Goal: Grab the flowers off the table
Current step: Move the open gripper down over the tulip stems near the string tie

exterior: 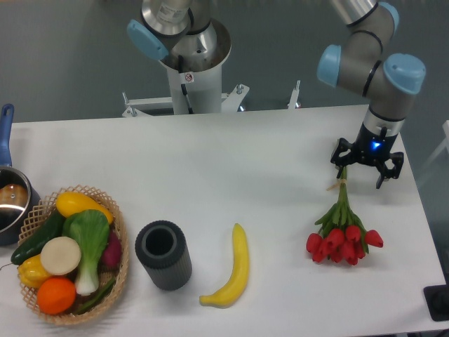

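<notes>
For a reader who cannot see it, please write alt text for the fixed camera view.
A robot arm's open end effector hovers over the stem end of a bunch of red tulips lying on a white table. Further left lie a banana, a dark cylinder and a basket of vegetables.

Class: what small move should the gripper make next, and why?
Probably a small shift left and down: the gripper looks open and sits just right of the stem tops of the flowers, which lie untouched on the table.
</notes>
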Action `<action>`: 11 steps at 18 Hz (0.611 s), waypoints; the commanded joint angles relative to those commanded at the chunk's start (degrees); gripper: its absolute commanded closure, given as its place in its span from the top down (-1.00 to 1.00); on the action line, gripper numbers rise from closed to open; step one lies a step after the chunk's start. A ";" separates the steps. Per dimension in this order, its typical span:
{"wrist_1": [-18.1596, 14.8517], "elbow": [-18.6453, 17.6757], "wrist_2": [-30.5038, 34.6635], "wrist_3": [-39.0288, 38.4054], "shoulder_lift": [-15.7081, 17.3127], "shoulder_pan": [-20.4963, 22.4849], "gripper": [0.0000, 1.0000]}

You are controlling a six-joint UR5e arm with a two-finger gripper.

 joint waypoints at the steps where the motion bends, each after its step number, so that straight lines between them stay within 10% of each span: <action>1: -0.17 0.35 0.00 -0.26 -0.35 0.00 1.00; 11: -0.44 0.44 -0.09 -5.27 -1.50 -1.76 0.92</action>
